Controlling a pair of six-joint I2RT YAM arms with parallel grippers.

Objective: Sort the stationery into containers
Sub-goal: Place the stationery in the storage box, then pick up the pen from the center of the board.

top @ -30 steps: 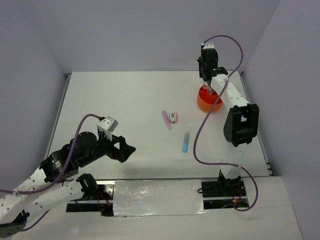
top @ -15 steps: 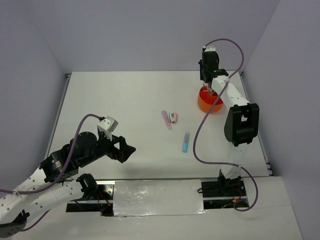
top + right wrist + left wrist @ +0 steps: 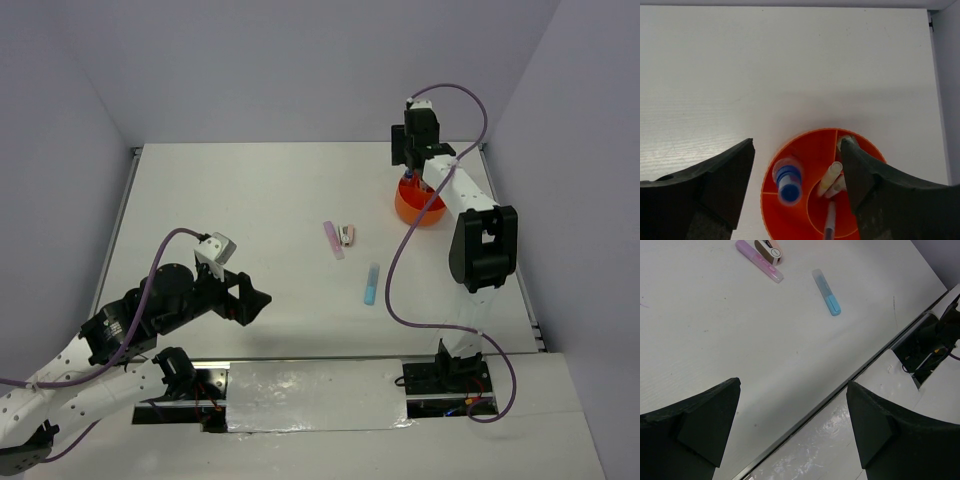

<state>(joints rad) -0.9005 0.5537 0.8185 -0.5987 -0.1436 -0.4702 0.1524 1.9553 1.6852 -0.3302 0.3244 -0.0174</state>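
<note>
The round orange pot stands at the back right. My right gripper hangs open just above it, holding nothing. In the right wrist view the pot's rim lies between the spread fingers of the right gripper. A blue-capped item stands in one compartment. A yellow marker and a thin pen sit in the middle one. On the table lie a pink-purple pen, a small pink-brown piece and a blue pen. My left gripper hovers open near the front left.
The left wrist view shows the purple pen, the brown piece and the blue pen far ahead of the left gripper. A metal rail and a shiny plate border the near edge. Walls enclose the table.
My right gripper has opened and come down slightly above the pot, leaving the blue-capped item standing inside. The left arm has not moved.
</note>
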